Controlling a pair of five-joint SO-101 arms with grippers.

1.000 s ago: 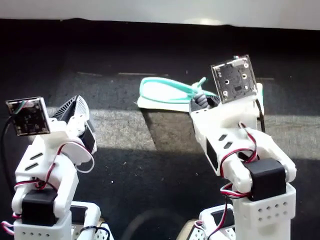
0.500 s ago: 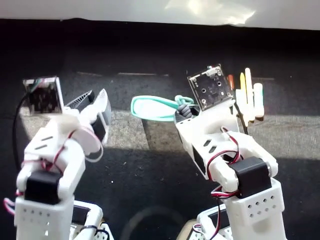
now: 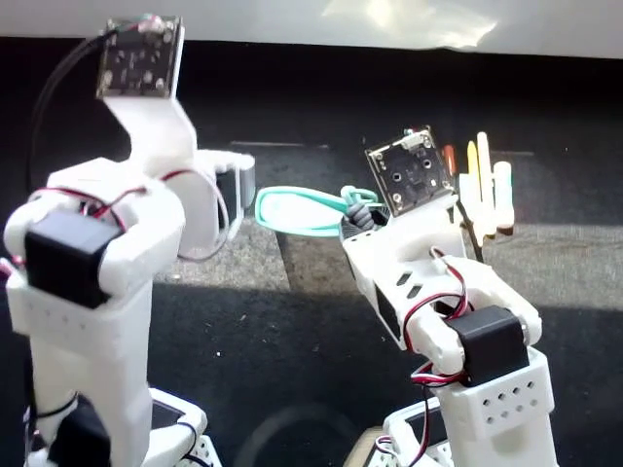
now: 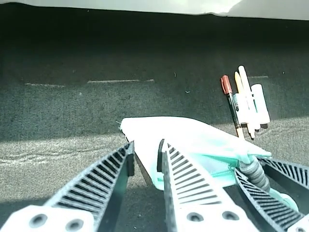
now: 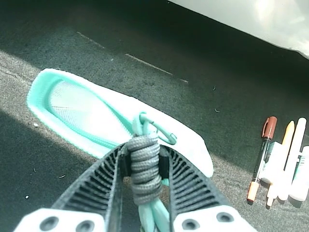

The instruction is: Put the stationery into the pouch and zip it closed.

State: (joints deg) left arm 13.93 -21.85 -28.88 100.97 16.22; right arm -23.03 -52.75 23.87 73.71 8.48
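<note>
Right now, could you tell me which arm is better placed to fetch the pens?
Left, probably: the left claw is open and free beside the pouch. The right claw is shut on the pouch's grey cord, so it is occupied, though the pens lie nearer it.

Hard sunlight in bands across the dark mat [image 3: 243, 263] — deep shadow between, glare on the white backdrop [image 3: 389, 17], pens [image 3: 484, 190] bleached
</note>
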